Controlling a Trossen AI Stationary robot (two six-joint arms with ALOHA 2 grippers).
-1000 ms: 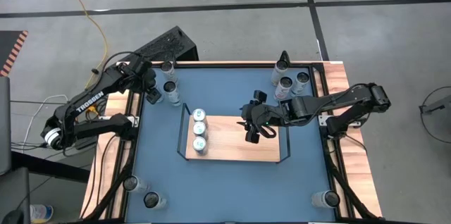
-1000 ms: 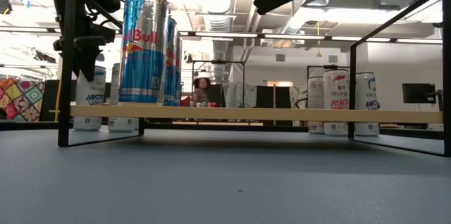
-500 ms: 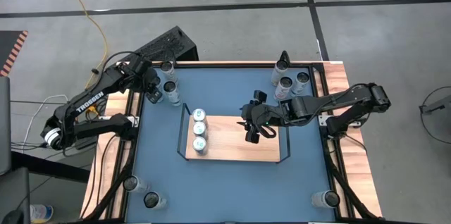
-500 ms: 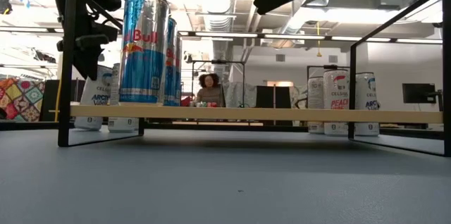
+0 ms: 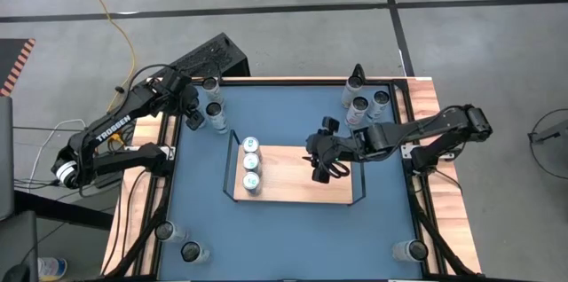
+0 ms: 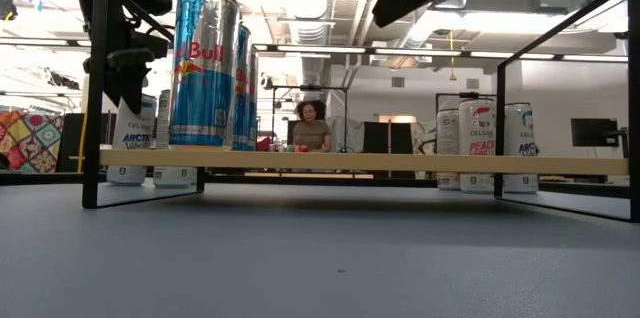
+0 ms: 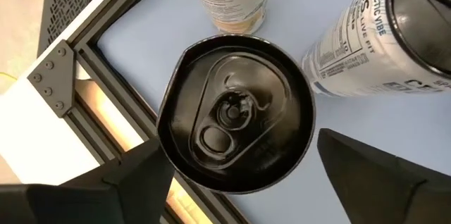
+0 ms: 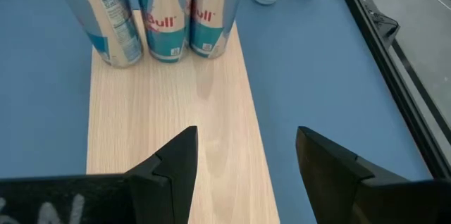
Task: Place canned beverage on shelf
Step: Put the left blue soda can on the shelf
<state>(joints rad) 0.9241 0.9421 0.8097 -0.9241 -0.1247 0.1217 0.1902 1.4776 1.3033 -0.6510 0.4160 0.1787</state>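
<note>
My left gripper [image 5: 192,119] hangs at the table's far left corner, open, pointing steeply down over a black-topped can [image 7: 236,115] that stands on the blue tabletop. Its fingers stand on either side of the can's rim. Two more cans [image 7: 366,34] stand right beside it. The shelf [image 5: 302,184], a light-wood board in a black wire frame, lies mid-table. Three blue-and-silver cans [image 5: 251,162] stand in a row at its left end. My right gripper [image 5: 325,163] hovers open above the board's bare middle [image 8: 176,111] with nothing between its fingers.
Three cans [image 5: 364,103] stand at the table's far right corner, and two cans stand at the near left corner and one at the near right. A black box [image 5: 209,56] lies beyond the far left edge. A person [image 6: 312,128] shows in the room behind.
In the low view a white can behind the shelf's left end leaned a little half a second ago and now stands upright again. The person in the room behind has walked toward the right. Both arms have stayed where they were.
</note>
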